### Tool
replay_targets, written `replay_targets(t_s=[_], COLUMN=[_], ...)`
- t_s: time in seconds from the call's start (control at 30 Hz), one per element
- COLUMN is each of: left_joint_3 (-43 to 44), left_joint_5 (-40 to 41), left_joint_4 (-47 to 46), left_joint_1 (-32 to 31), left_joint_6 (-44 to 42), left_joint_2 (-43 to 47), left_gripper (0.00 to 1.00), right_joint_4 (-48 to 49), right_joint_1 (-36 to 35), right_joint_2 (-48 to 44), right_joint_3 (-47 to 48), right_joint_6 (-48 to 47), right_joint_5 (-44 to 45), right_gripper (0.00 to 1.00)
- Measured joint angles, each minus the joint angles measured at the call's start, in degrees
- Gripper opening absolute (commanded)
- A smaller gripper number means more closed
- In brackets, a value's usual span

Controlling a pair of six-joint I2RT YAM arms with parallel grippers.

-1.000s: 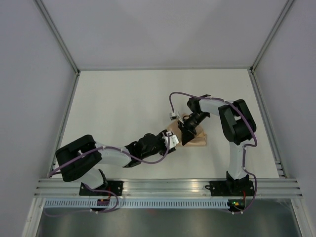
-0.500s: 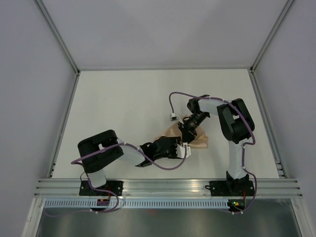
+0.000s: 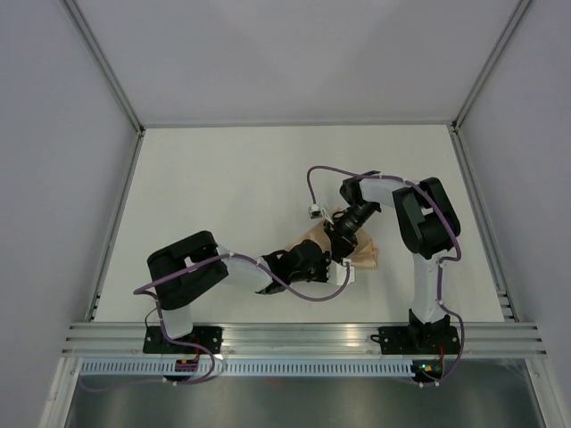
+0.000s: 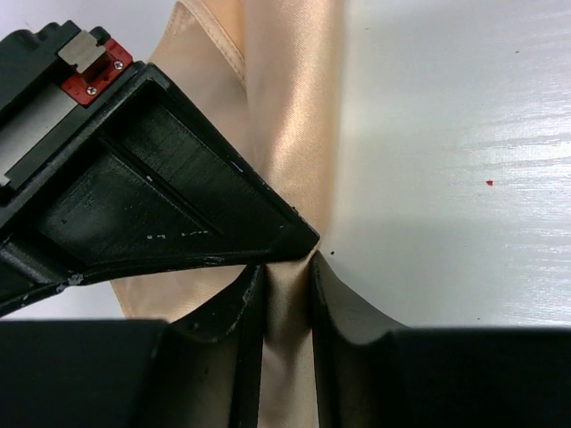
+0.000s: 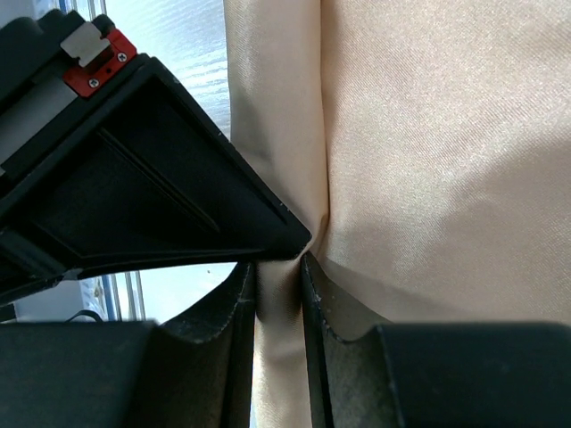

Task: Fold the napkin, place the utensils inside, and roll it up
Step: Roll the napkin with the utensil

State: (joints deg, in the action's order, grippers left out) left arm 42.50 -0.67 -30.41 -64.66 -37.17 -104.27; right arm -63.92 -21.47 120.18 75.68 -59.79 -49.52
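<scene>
Room to move lies mostly left and back: the white table (image 3: 223, 187) stretches from the left frame rail (image 3: 114, 232) to the middle, w/ grey walls (image 3: 53, 160) closing both sides and the far edge. The left arm (image 3: 192, 272) lies low along the near edge, elbow folded, reaching right toward centre. The left gripper (image 3: 335, 266) pinches a raised ridge of the napkin (image 3: 368, 257); in the left wrist view its fingertips (image 4: 232, 330) squeeze a narrow strip of peach cloth (the rest fans away over the white surface). The napkin sits bunched right of centre, in the near half, btwn the two arms. The right gripper (image 3: 340, 237) meets it from the far side, just beside the left one, and clamps a fold too, jaws nearly together on cloth. A purple cable (image 3: 309, 185) loops up just behind the napkin's left part. The right arm (image 3: 428, 223) stands tall near the right rail (image 3: 482, 223), leaving only a thin strip of table there.
</scene>
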Motion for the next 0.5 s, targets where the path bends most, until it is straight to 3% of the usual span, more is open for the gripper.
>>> replay_targets(t_s=[0.13,0.17,0.3,0.5], left_joint_3=[2.9,3.5,6.0,8.6], left_joint_5=[-1.9,-2.8,-7.5,-15.8], left_joint_4=[5.3,6.3,9.8,12.0], left_joint_1=[0.5,0.8,2.1,5.0], left_joint_6=[0.3,0.6,4.6,14.0], left_joint_2=[-0.1,-0.1,-0.9,-2.2], left_gripper=[0.02,0.02,0.02,0.02], right_joint_4=[-0.3,-0.2,1.0,5.8], right_joint_1=[0.4,0.5,0.8,3.4], right_joint_2=[-0.3,-0.6,-3.6,-12.6], right_joint_3=[-0.2,-0.3,-0.5,-0.7], right_joint_6=[0.4,0.7,1.1,3.8], right_joint_5=[0.4,0.5,3.3,5.7], right_gripper=[0.41,0.45,0.52,0.55])
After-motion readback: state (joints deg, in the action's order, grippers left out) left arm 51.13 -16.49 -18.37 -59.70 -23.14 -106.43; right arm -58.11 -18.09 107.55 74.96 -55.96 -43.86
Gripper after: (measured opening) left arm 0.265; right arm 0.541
